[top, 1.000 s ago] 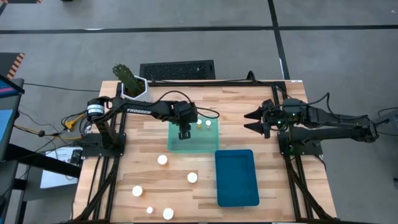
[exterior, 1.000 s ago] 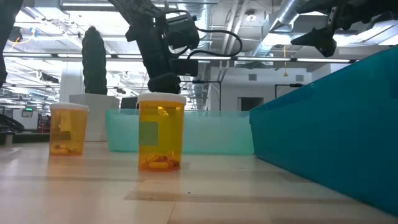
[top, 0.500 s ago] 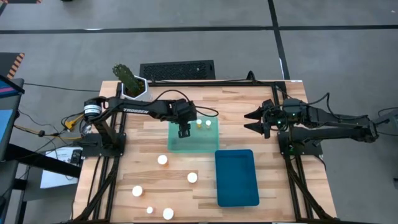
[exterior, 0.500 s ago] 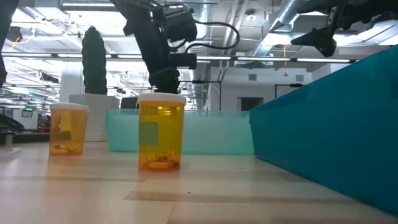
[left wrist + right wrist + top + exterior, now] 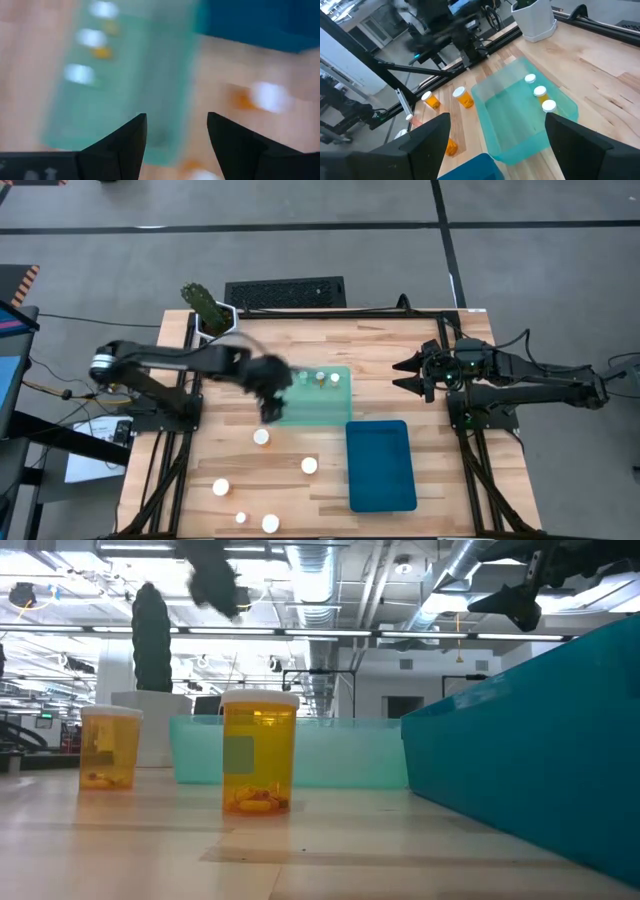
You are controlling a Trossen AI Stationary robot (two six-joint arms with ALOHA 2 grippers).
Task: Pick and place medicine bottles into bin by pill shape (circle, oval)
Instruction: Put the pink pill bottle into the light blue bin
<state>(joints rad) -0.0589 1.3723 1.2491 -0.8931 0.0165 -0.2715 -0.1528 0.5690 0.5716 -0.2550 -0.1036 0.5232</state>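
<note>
Now empty and half open, left gripper (image 5: 175,145) hovers left of translucent green tray (image 5: 325,408), likely seeking another white-capped amber bottle (image 5: 261,437).

The wooden table (image 5: 400,360) carries a pale green tray (image 5: 315,395) at centre, a blue bin (image 5: 381,465) toward five o'clock, five medicine bottles (image 5: 261,437) toward seven, and a cactus pot (image 5: 213,320) at eleven.
</note>
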